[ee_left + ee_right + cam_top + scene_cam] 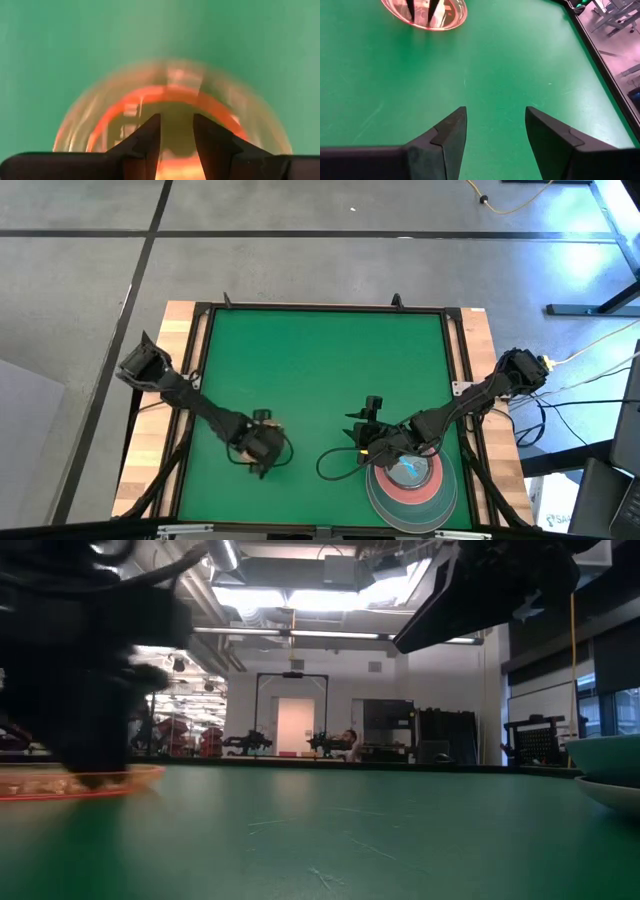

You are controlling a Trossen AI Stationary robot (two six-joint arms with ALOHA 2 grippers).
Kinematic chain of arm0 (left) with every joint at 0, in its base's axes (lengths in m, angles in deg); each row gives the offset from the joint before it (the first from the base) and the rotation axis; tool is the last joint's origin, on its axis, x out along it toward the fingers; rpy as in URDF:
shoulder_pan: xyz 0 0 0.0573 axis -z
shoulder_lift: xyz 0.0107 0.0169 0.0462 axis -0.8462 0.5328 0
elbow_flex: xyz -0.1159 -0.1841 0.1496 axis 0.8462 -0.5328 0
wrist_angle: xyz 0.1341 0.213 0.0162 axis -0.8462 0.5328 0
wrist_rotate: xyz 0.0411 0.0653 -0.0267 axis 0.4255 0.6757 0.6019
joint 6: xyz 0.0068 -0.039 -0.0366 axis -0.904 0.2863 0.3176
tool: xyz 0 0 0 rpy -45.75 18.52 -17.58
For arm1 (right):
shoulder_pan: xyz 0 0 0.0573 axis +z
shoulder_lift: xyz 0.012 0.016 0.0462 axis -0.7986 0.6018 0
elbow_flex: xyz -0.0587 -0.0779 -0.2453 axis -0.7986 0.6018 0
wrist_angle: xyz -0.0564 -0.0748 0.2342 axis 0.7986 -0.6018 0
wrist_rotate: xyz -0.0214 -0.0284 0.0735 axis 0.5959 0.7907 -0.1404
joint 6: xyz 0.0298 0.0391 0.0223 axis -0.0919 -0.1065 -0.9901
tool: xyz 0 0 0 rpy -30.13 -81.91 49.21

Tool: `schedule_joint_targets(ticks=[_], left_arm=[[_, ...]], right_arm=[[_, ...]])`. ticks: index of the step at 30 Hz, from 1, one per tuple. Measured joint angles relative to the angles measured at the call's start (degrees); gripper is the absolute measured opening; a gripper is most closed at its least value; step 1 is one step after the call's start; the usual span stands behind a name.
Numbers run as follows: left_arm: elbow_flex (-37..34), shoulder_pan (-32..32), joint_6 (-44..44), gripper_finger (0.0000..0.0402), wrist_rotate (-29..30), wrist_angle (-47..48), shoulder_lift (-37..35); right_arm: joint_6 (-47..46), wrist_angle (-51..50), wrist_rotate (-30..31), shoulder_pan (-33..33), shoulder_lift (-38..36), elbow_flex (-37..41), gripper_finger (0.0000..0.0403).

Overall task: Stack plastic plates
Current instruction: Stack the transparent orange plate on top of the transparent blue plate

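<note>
Item: small round translucent amber plastic plate (pixel 172 107), with orange-red ring. Lies flat on the green tabletop (pixel 320 370), front-left area, directly beneath the left claw (pixel 176 137). Being round, it has no long axis to favour; any rim approach serves.

Item: stack of round plastic plates (pixel 410 485), a large grey one at the bottom, a pink one above, a bluish piece on top. Stands at the front-right edge of the tabletop, well apart from the amber plate, to its right.

Item: left claw. Hangs over the amber plate, fingers close together with a narrow gap, the tips down within the plate's outline. They pinch no part of the plate; no rim shows between them.

Item: right claw (pixel 495 132). Fingers spread apart, nothing between them, over bare tabletop just beside the stack, facing toward the amber plate.

Judgement: the left arm is much nearer the loose plate; the carry runs rightward to the stack, where the right arm crowds the drop point.
</note>
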Motion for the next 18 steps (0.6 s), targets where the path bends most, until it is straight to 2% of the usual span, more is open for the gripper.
schedule_joint_targets(ticks=[5,10,15,18], left_arm=[[0.13,-5.15,-12.03,0.0110,-0.67,-14.67,4.61],[0.22,-9.06,-18.84,0.0110,-1.21,-26.88,9.16],[-0.18,-11.23,-24.95,0.0110,-1.21,-38.52,8.81],[1.88,-11.30,-27.03,0.0110,-0.96,-39.20,5.71]], right_arm=[[-0.28,-0.02,-0.52,0.03,0.00,0.00,0.0193],[-0.86,-0.01,-0.53,0.04,0.00,0.00,0.0193],[-0.85,0.04,-0.52,0.00,0.00,0.00,0.0193],[-0.85,0.09,-0.52,0.00,0.00,0.00,0.0193]])
